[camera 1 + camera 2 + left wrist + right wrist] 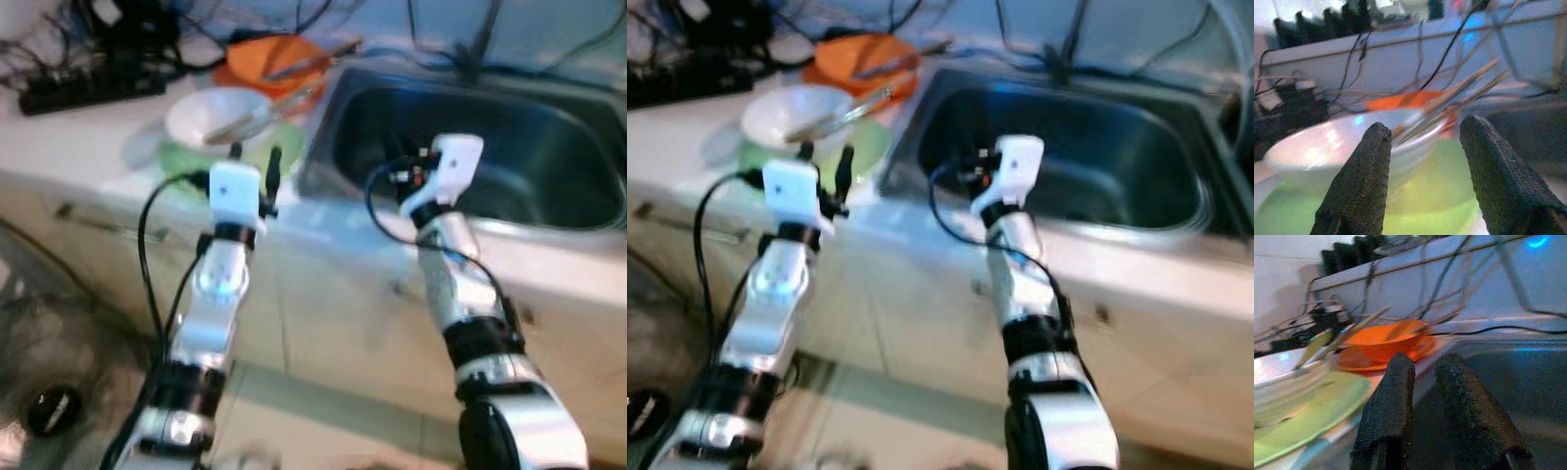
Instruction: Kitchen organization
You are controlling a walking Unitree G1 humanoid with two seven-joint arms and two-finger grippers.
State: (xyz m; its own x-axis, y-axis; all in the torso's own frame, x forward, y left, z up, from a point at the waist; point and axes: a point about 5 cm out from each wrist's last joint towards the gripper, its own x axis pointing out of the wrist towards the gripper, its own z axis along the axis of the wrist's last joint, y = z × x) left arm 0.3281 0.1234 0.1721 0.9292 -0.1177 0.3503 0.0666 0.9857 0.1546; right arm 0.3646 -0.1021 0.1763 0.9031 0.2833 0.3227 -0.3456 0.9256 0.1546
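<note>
The steel sink point(490, 147) is the biggest thing here, its basin lying directly ahead of and below the right gripper point(1425, 382), whose two fingers stand slightly parted with nothing between them. On the counter point(69, 137) beside the sink, just ahead of the left gripper point(257, 162), a green plate point(279, 147) carries a white bowl point(211, 113); that gripper is spread wide and empty, its fingertips just short of the bowl's rim. Chopsticks point(1459, 95) lie in the white bowl, their long axis slanting up and away from the left gripper toward the sink side. Farther off from both grippers sits an orange bowl point(1386, 340) on an orange plate point(1420, 350), holding more utensils. A black power strip point(88, 88) lies well off to the left gripper's outer side.
</note>
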